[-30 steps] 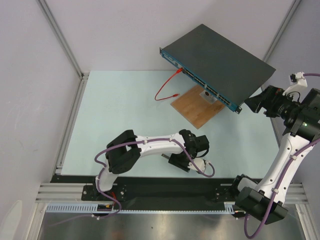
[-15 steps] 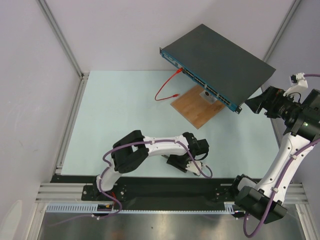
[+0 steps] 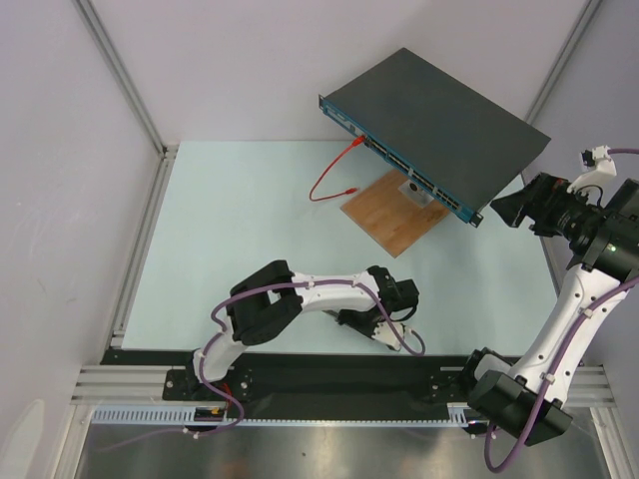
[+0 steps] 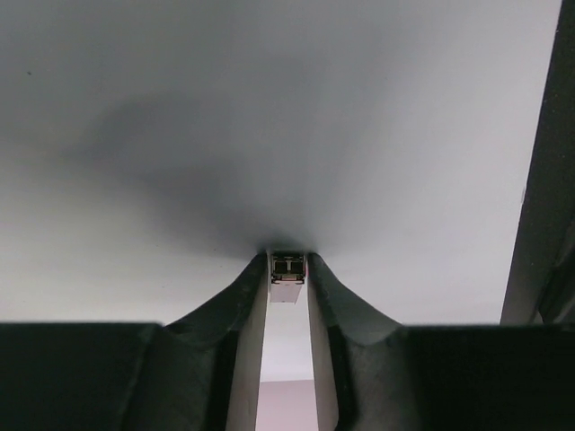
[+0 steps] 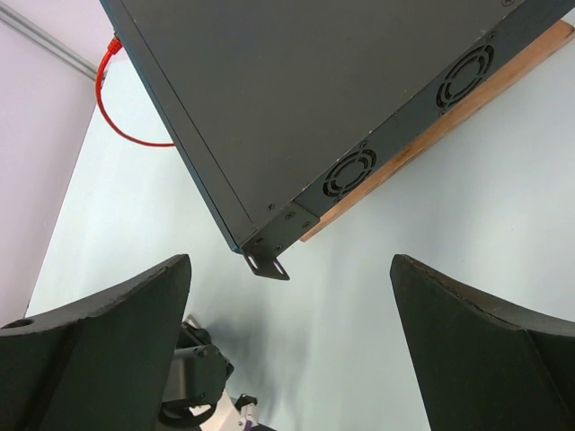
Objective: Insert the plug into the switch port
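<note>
The dark network switch (image 3: 429,130) rests tilted on a wooden board (image 3: 394,212) at the back right, its port row facing front left. A red cable (image 3: 329,180) is plugged into its left end. My left gripper (image 3: 351,321) is low over the table near the front edge. In the left wrist view its fingertips (image 4: 259,269) are shut on a small metal plug (image 4: 287,268) close against the pale table. My right gripper (image 3: 504,207) is open and empty beside the switch's right corner. In the right wrist view the switch (image 5: 296,90) lies ahead of it.
The right wrist view shows the switch's mounting ear (image 5: 267,263), fan vents (image 5: 350,172), the board's edge (image 5: 431,135) and the red cable (image 5: 117,117). A black rail (image 3: 329,374) runs along the table's near edge. Frame posts stand at the back corners.
My left arm has folded in, its elbow moving right and its wrist drawing slightly toward the near edge. The right arm and the switch have not moved.
</note>
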`<state>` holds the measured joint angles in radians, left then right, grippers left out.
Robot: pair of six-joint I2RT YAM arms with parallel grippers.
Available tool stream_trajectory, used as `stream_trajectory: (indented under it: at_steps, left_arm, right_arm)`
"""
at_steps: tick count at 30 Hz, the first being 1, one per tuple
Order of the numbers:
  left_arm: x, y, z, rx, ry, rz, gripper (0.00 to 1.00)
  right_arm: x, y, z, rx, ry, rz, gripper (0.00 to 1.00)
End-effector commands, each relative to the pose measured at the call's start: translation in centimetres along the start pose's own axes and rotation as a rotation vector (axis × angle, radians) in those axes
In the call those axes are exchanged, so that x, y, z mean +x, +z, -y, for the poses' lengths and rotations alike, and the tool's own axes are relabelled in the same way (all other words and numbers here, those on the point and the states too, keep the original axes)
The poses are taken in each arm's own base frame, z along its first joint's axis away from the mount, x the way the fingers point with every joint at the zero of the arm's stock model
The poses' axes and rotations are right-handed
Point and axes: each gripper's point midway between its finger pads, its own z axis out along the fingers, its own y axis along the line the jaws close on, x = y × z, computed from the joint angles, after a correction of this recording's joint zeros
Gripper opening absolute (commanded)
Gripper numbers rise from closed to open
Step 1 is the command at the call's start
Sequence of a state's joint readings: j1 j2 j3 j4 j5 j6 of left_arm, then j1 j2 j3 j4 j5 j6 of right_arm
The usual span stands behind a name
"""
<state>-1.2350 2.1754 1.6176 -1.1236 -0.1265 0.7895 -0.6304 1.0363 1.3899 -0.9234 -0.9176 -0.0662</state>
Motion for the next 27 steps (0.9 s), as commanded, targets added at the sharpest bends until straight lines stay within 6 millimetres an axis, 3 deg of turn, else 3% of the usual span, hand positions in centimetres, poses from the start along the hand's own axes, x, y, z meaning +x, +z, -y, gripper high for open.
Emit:
stream_trajectory:
  at_steps: [1,5,9,10,11,15,19,21,22,23,25,26,27]
  left_arm:
    - [-0.4,0.5,-1.1,-0.052,-0.006,0.012,0.21]
    - [-0.2,-0.5,-1.8,-0.077,-0.030,0.038,0.07]
    - [-0.7,-4.8,-2.8,-0.118,-0.088,0.148,0.00]
    - [-0.9,-7.2,-3.6,-0.153,-0.112,0.208,0.00]
    - [-0.6,-8.3,-4.1,-0.154,-0.146,0.247,0.00]
    - [0.1,-15.1,-4.6,-0.153,-0.270,0.449,0.00]
    - [1.0,-23.8,-5.4,-0.182,-0.373,0.719,0.01]
    - [2.7,-27.2,-6.4,-0.211,-0.484,0.835,0.00]
    - [2.7,-30.0,-6.9,-0.226,-0.500,0.944,0.00]
    - [4.4,-31.4,-8.1,-0.247,-0.563,1.007,0.00]
    - [5.4,-35.5,-7.7,-0.201,-0.655,1.192,0.00]
    - [7.2,-37.8,-9.3,-0.220,-0.747,1.311,0.00]
    - [8.0,-39.4,-9.3,-0.218,-0.766,1.389,0.00]
  right_arm:
    - [-1.0,-0.4,-0.6,-0.017,-0.036,0.018,1.00]
    - [-1.2,-0.3,-0.6,-0.021,-0.038,0.022,1.00]
    - [-2.1,-0.3,-1.1,-0.043,-0.035,0.050,1.00]
    - [-2.3,-0.3,-1.2,-0.048,-0.033,0.057,1.00]
    - [-2.5,-0.3,-1.3,-0.058,-0.032,0.064,1.00]
    - [-3.8,-0.3,-2.0,-0.089,-0.038,0.099,1.00]
    - [-5.1,-0.7,-3.2,-0.126,-0.075,0.131,1.00]
    - [-5.8,-0.8,-3.8,-0.147,-0.092,0.153,1.00]
    - [-6.0,-0.9,-4.0,-0.155,-0.098,0.160,1.00]
    - [-6.2,-0.8,-4.4,-0.168,-0.100,0.162,1.00]
    - [-6.4,-0.4,-5.7,-0.205,-0.140,0.168,1.00]
    - [-6.4,-0.3,-6.1,-0.197,-0.154,0.175,1.00]
    - [-6.0,0.2,-7.7,-0.248,-0.186,0.161,1.00]
